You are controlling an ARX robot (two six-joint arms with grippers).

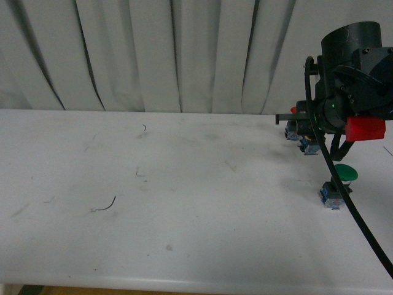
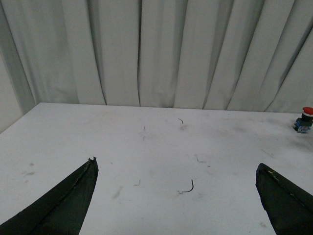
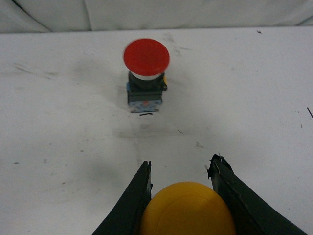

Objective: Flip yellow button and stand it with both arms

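The yellow button's round cap (image 3: 188,210) sits wedged between the two black fingers of my right gripper (image 3: 181,169), which is shut on it; its collar and base are hidden in the right wrist view. In the front view the right arm (image 1: 350,92), with its red block and black cable, stands over the table's far right and covers part of the held button. My left gripper (image 2: 176,164) is open above the bare white table (image 2: 146,147), its fingers far apart with nothing between them. The left arm is out of the front view.
A red-capped button (image 3: 145,58) stands upright just beyond the right gripper's tips, also visible far off as the red-capped button (image 2: 304,120). A green-capped button (image 1: 341,175) stands nearer the front on the right. A white curtain (image 1: 153,55) hangs behind the table.
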